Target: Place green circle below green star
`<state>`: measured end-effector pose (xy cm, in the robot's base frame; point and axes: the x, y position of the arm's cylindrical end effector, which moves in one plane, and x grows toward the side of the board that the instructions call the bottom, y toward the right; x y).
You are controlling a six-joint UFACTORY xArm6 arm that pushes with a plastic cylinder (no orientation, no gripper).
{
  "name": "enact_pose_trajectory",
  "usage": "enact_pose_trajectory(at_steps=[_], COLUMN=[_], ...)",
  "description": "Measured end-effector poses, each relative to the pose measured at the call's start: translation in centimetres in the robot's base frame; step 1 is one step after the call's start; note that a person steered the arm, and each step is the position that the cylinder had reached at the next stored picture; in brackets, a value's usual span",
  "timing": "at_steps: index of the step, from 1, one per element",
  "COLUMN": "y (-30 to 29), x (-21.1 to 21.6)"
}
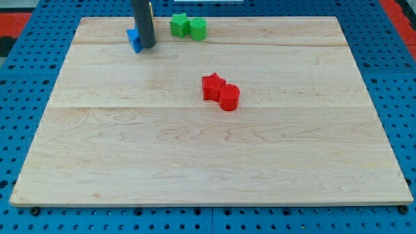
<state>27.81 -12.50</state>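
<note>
The green star lies near the view's top edge of the wooden board. The green circle touches it on the star's right side, slightly lower. My tip is to the left of the green star, some way apart from it. It stands right against a blue block, whose shape is partly hidden by the rod. A yellow block shows only as a sliver behind the rod.
A red star and a red circle sit touching each other near the board's middle. The board rests on a blue perforated table.
</note>
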Motion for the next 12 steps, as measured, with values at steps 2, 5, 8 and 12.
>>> enact_pose_trajectory(at_steps=[2,5,8,12], y=[1.0,5.2,5.3,5.6], x=[0.5,1.7,-3.4,-4.4])
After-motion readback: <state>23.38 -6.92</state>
